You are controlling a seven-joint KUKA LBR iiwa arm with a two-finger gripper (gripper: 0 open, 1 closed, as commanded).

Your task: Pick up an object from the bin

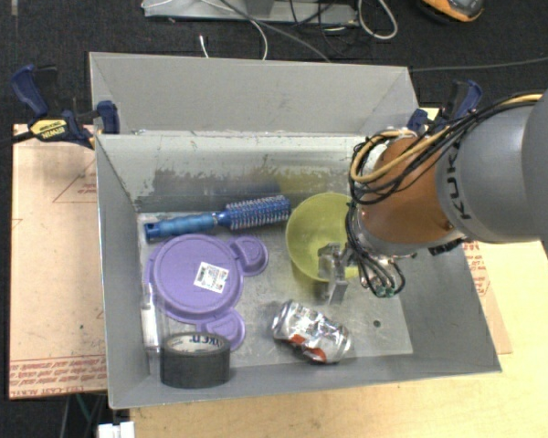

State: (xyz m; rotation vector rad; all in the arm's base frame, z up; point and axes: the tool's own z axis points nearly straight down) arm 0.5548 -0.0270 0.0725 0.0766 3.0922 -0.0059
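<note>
The gripper [333,277] is low at the near right rim of a yellow-green bowl [308,231], smooth, round and probably plastic, which sits on the floor of the bin [256,167] right of centre. Whether it is clenched or released cannot be told, so the pick looks at most begun, with the lift left to do. Just nearer lies a crushed, crinkled metal can [311,332]; to the left are a flat purple lid with round ears [187,286], a bristled blue hairbrush [221,217] and a black tape roll [194,361].
</note>
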